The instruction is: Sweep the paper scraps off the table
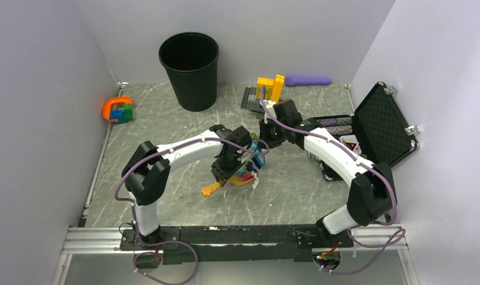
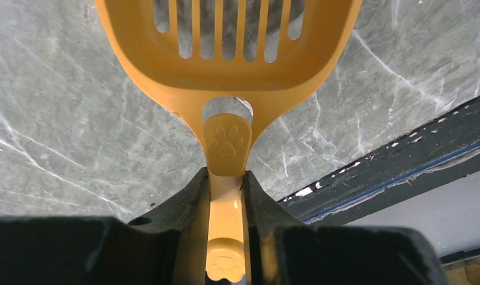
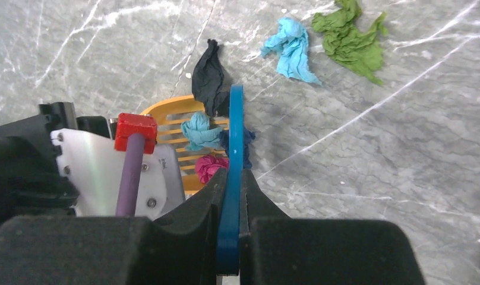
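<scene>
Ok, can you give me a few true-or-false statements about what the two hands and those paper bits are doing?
1. The left hand grips an orange slotted scoop by its handle. True.
2. The right hand is empty. False: it pinches a flat blue tool.
3. Every paper scrap lies in the scoop. False: a green scrap and a light blue scrap lie on the table.
4. A black bin stands at the table's far side. True.
</scene>
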Available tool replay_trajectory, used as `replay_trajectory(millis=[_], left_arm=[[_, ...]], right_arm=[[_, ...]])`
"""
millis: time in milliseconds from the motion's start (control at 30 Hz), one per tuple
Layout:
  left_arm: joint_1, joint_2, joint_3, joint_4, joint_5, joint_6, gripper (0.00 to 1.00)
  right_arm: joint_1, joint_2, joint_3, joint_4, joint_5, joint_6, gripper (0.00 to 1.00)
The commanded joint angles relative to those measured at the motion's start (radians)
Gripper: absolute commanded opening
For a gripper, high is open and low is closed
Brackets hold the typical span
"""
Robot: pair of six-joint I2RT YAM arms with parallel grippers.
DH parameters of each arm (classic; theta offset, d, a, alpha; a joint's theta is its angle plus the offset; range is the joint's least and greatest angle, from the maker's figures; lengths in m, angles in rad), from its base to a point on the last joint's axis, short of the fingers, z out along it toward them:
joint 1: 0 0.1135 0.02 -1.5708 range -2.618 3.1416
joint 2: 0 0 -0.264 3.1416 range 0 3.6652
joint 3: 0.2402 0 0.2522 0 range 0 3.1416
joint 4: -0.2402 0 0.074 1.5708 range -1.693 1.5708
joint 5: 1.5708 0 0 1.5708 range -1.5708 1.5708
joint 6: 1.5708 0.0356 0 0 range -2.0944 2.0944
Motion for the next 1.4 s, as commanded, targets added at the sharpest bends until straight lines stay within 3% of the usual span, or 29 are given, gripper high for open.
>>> replay_trajectory(millis=[0, 300, 533, 933, 1367], left_arm=[[0.004, -0.073, -0.068, 0.099, 0.004, -0.036, 0.00], [0.001, -0.195, -0.187, 0.228, -0.022, -0.067, 0.00], [-0.001, -0.254, -0.166, 0.208, -0.071, -0.069, 0.00], [0.029, -0.225, 0.080, 0.033, -0.120, -0.038, 0.00], [0.250, -0.175, 0.393, -0.076, -0.054, -0.026, 0.00]], right_arm=[[-0.026, -0.067, 0.038, -0.005, 0.069, 0.034, 0.00], [-0.052, -0.091, 0.032, -0.072, 0.343, 0.109, 0.00], [-0.064, -0.096, 0.002, -0.090, 0.433, 0.169, 0.00], [-0.067, -0.057, 0.059, -0.123, 0.516, 0.193, 0.00], [-0.068, -0.060, 0.085, -0.167, 0.567, 0.171, 0.00]])
